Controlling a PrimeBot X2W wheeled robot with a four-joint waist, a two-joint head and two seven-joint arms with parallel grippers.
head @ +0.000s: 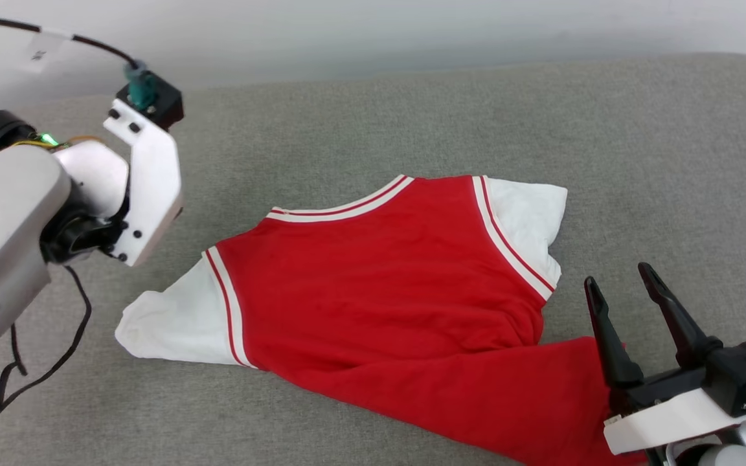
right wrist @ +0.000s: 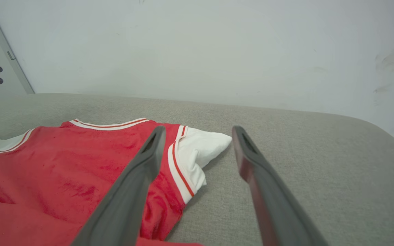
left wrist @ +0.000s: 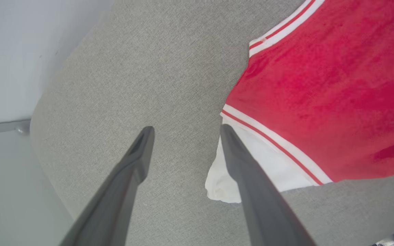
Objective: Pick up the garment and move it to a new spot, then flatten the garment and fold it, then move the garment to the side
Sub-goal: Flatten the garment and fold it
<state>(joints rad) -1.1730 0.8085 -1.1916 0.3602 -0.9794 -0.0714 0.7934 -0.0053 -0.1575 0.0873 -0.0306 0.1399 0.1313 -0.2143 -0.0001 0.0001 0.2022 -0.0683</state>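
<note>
Red T-shirt (head: pixel 386 285) with white sleeves and red-and-white striped trim, lying on a grey fabric-covered worktop (head: pixel 412 110), collar edge on the far side, away from the robot. Mostly spread out but not smooth: lower part of the T-shirt creased and doubled over in a fold running toward the robot's right. One white sleeve laid out flat on the T-shirt's left side. The other, on the T-shirt's right side, bunched into a soft lump.

Left gripper (left wrist: pixel 185 131) held just off the T-shirt's left sleeve, fingers (left wrist: pixel 132 171) spread wide and empty. Seen from the left wrist, one finger over bare worktop beside the T-shirt, the other crossing the sleeve's outer edge. Not touching the cloth but hanging above it.

Right gripper (head: pixel 618 275) at the T-shirt's right side, near the bunched sleeve, fingers (head: pixel 608 336) likewise spread wide and empty. Base of that gripper above the red folded part at the T-shirt's near right corner.

Black cable (head: pixel 86 317) trailing from the left arm (head: pixel 10 213) and looping down to the left of the T-shirt, apart from the flat sleeve. Pale wall (head: pixel 412 32) beyond the T-shirt's collar side.
</note>
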